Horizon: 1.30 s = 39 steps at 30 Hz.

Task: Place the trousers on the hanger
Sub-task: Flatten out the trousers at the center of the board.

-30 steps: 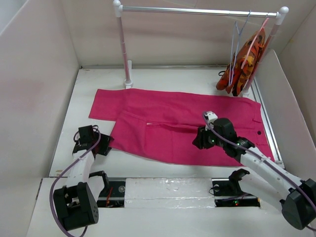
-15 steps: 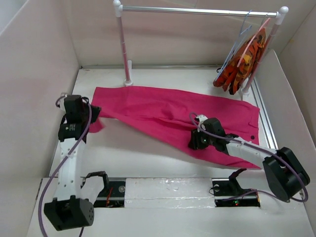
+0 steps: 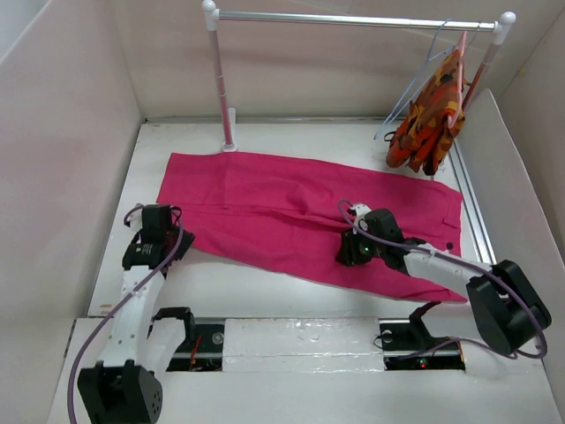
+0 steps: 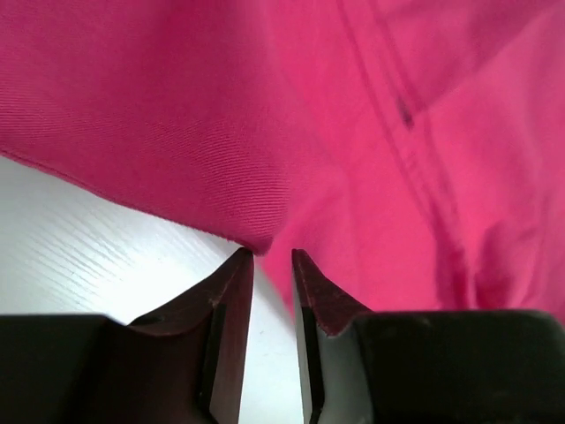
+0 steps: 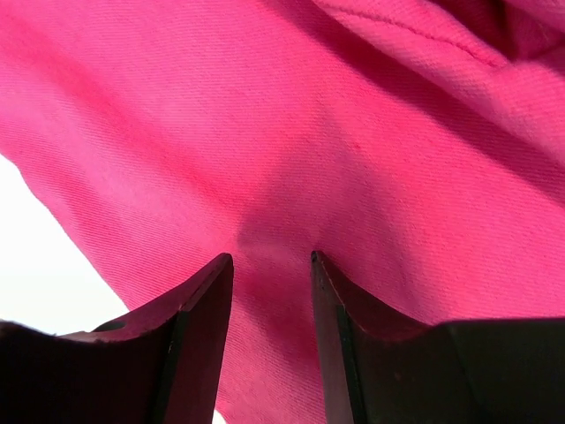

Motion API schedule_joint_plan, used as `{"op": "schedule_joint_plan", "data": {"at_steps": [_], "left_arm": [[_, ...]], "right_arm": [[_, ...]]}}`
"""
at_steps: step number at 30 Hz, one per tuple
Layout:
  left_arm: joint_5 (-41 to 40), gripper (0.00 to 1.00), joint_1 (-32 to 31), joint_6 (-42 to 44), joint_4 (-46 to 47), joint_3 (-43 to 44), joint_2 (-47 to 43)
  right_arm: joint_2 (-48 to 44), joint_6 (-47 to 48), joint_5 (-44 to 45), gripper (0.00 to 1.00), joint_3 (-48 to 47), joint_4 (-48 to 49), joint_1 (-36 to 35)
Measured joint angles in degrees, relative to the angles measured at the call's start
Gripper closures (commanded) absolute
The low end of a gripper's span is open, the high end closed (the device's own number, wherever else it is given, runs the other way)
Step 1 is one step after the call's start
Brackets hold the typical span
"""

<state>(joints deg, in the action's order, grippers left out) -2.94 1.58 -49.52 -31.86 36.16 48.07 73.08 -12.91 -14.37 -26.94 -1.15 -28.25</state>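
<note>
The magenta-pink trousers (image 3: pixel 291 208) lie flat across the table, folded lengthwise. My left gripper (image 3: pixel 172 237) is at their near-left edge; in the left wrist view its jaws stand a narrow gap apart, white table shows between them and the cloth's edge (image 4: pixel 256 238) lies just at the tips. My right gripper (image 3: pixel 346 253) is low on the trousers' middle, jaws apart, tips pressed on the cloth (image 5: pixel 265 177), which lies smooth between them. The pale blue-lilac wire hanger (image 3: pixel 408 95) hangs at the right end of the rail.
A clothes rail (image 3: pixel 353 18) on two posts spans the back. An orange patterned garment (image 3: pixel 431 119) on a salmon-pink hanger (image 3: pixel 461 62) hangs beside the wire hanger. White walls enclose the table on three sides.
My left gripper raised the near-left trouser edge, carried it back, then returned, higher, to the near-left edge. The trousers now lie narrower. The right gripper shifted slightly left. The hanging garment swung.
</note>
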Motion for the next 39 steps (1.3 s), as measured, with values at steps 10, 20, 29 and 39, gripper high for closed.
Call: {"op": "schedule_joint_plan", "data": {"at_steps": [10, 20, 29, 39], "left_arm": [[-5.7, 0.26, 0.0, -5.7, -2.6, 6.0, -3.9], [-14.0, 0.62, 3.3, -11.1, -2.1, 0.9, -3.3], [-13.1, 0.56, 15.8, -8.9, 2.5, 2.6, 21.3], [-6.7, 0.39, 35.3, 1.4, 8.2, -0.2, 22.5]], "right_arm": [[-11.9, 4.8, 1.3, 0.43, -2.2, -17.2, 1.3], [-19.8, 11.1, -3.5, 0.99, -7.3, -24.1, 1.3], [-32.7, 12.5, -6.6, 0.62, -6.9, -29.6, 1.2], [-31.1, 11.8, -8.2, 0.62, -6.7, -30.0, 1.2]]}}
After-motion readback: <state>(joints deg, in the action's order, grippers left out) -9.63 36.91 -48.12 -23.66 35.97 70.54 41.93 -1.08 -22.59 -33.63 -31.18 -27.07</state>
